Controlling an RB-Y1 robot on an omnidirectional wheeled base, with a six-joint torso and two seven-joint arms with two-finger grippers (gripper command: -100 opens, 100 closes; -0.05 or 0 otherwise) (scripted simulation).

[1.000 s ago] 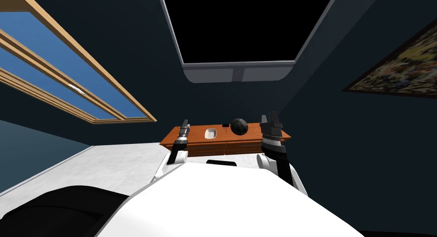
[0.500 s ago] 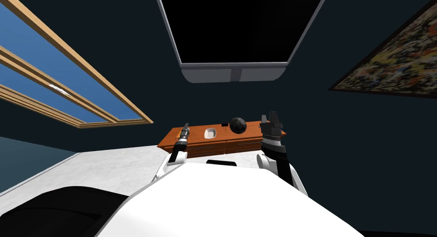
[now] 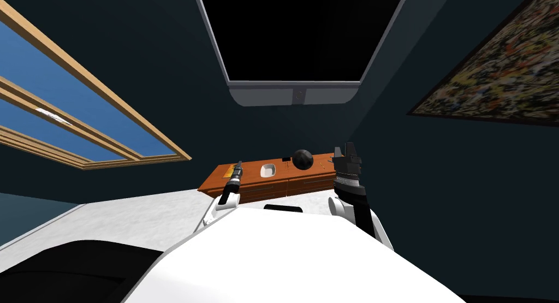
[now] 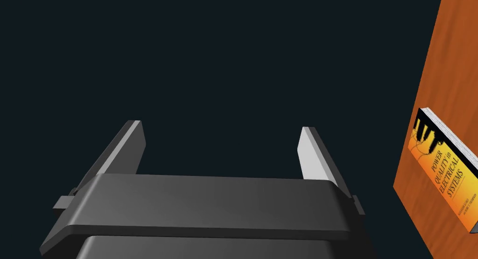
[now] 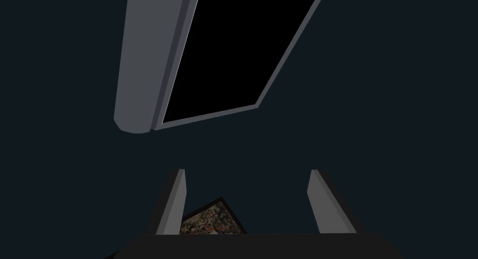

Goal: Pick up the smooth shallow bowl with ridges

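The white bowl [image 3: 267,170] sits midway along the orange tabletop [image 3: 252,173], with a dark ball [image 3: 302,159] near it toward the right end. The left pincer [image 3: 238,164] hovers over the left end, blades wide apart and empty; the right pincer [image 3: 346,148] gapes empty too. A careless reach could knock the ball, or the thin blades could slip off the shallow rim.
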